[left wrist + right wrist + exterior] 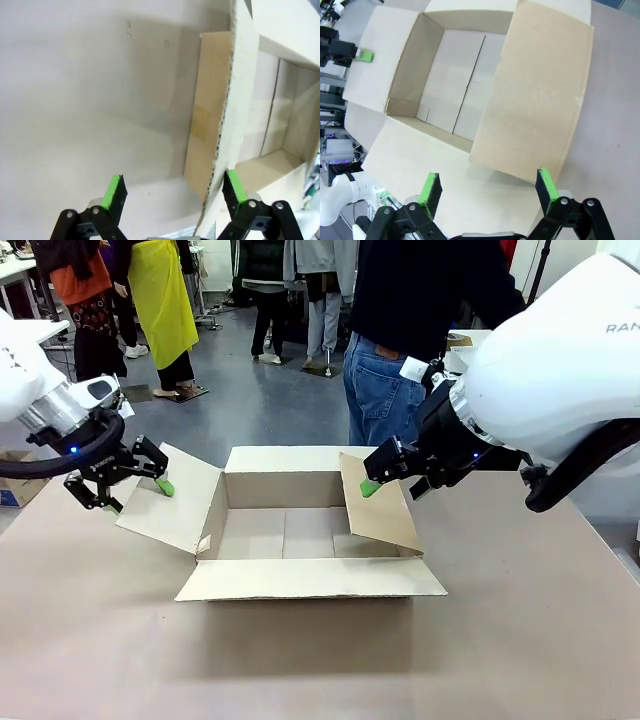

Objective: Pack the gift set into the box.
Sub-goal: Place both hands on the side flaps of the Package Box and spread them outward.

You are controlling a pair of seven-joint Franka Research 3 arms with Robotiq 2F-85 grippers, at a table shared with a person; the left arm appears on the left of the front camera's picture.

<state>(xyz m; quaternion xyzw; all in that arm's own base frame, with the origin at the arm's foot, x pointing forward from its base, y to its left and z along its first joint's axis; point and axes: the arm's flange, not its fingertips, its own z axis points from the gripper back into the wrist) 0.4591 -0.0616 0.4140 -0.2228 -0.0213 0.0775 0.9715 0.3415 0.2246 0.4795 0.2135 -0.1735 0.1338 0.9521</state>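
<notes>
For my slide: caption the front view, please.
Left tool and right tool, both open, hover at opposite sides of the empty box.

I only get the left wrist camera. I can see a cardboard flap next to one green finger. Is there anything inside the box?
Observer: The right wrist view looks down into the box: just its bare cardboard floor.
Operator: Where's the other arm?
Observer: In the front view, the right gripper is open at the top edge of the right flap, which tilts up.
Operator: Is somebody there?
Observer: Yes, a person in jeans stands at the far side of the table, behind the box.
</notes>
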